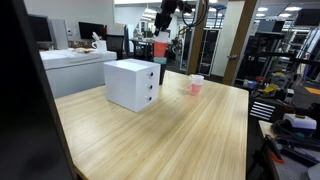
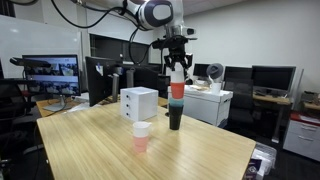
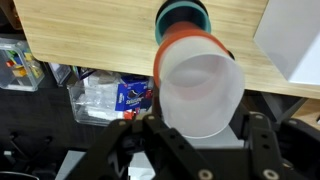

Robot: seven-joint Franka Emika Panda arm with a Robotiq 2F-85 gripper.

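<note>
The translucent cup [image 3: 205, 90] is nested in the orange cup [image 2: 177, 91], both held above the teal cup [image 2: 177, 101] and black cup [image 2: 176, 118]. The lower two cups seem to stand upright on the tabletop [image 2: 200, 150], just beside the white drawer box [image 2: 140, 103]. A small pink cup [image 2: 141, 138] sits near the box, apart from the stack. Nesting keeps the upper two together, leaving only the top cup's wall free to take. The fingers [image 3: 262, 138] reach down from above — partly closed, one on each side of the top cup — apparently gripping it.
</note>
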